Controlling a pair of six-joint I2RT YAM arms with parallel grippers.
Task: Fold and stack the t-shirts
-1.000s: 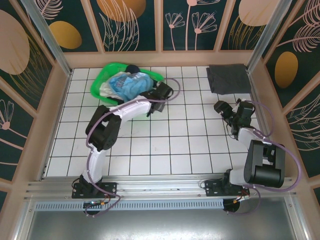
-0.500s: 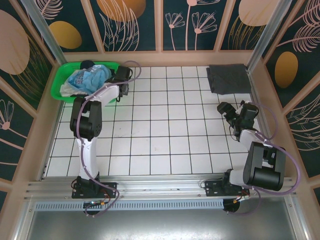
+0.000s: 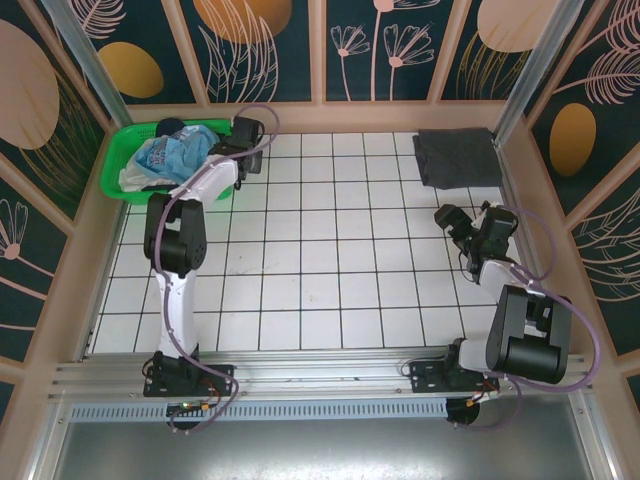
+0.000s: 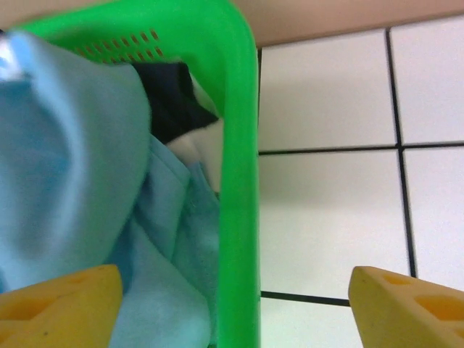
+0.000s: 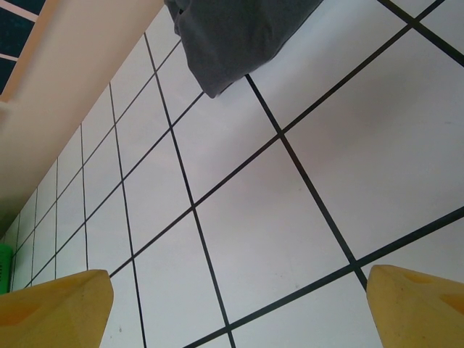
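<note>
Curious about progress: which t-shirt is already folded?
The dark grey t-shirt, flat and squared at the far right corner; the light blue one lies crumpled in the green basket.

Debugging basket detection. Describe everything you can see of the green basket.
The green basket is bright, glossy plastic with a smooth rounded rim and small holes in its wall. It sits upright in the far left corner of the tiled table, close to the walls. It holds a loose heap: a light blue shirt on top, a white shirt beside it, a dark shirt at the far end. The open left gripper straddles its right rim; contact cannot be told.
</note>
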